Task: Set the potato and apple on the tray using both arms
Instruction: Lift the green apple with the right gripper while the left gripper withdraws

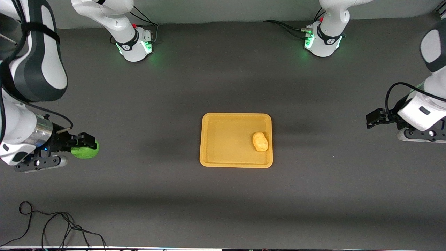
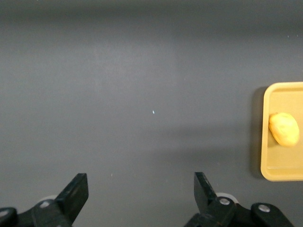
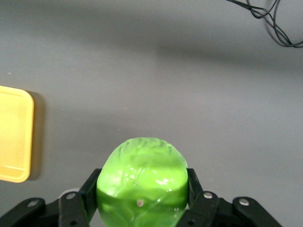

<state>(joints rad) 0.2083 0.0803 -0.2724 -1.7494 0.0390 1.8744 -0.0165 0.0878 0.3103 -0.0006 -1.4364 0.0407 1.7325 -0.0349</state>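
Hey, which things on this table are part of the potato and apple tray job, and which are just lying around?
Part of the job:
- potato, already on the tray
- apple, gripped by the right gripper, away from the tray toward the right arm's end
- left gripper, open, empty, waiting at its own end

Just lying about:
- loose black cable, nearest the front camera

Bench (image 1: 223, 209): dark grey and matte, spread flat under both my arms.
Tray (image 1: 209, 153): yellow-orange, rectangular, low-rimmed, flat on my bench about midway between my two bases and nearer the front camera than they are.
Bases: my right arm's base (image 1: 134, 47) and my left arm's base (image 1: 322, 43) stand on the bench, farther from the front camera than the tray.
Cable (image 1: 52, 226): black, looped loosely on the bench, nearer the front camera than the tray, toward my right arm's end.
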